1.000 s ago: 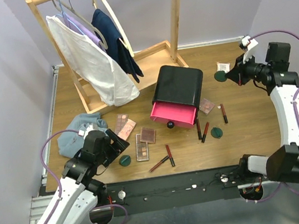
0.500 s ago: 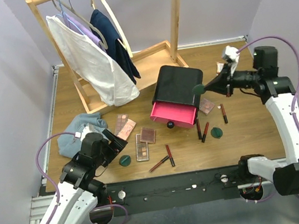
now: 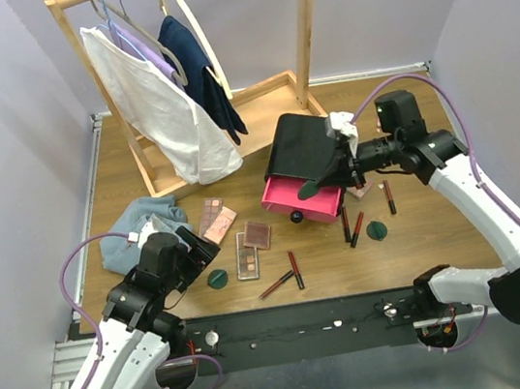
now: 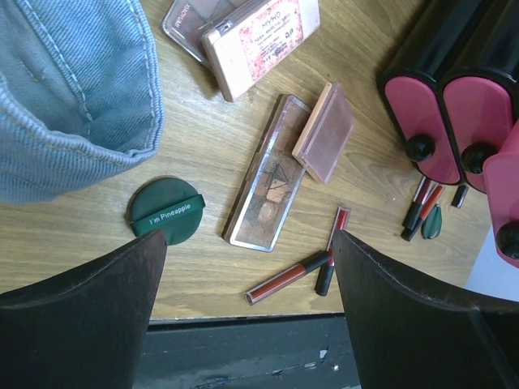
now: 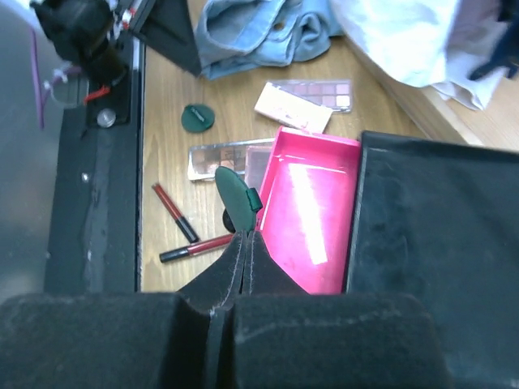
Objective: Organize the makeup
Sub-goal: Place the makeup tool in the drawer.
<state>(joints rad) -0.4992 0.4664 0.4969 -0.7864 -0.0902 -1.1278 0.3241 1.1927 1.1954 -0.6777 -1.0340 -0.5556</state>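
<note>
Moved: right gripper (image 5: pixel 246 237) swung from far right to above the pink drawer (image 3: pixel 285 195), clamped on a green powder puff.
Surface: wooden table (image 3: pixel 440 217), palettes (image 4: pixel 268 174) and lip tubes (image 4: pixel 288 275) scattered.
Left gripper (image 4: pixel 249 240): spread wide over second powder puff.

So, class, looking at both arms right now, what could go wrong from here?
1. The right end effector pinches the green powder puff only by its rim, tilted, near the edge of the open pink drawer. It could twist loose or strike the drawer wall and land on the table.
2. The open left end effector hovers near the second green powder puff, which lies close beside the denim cloth. A finger might snag the fabric.
</note>
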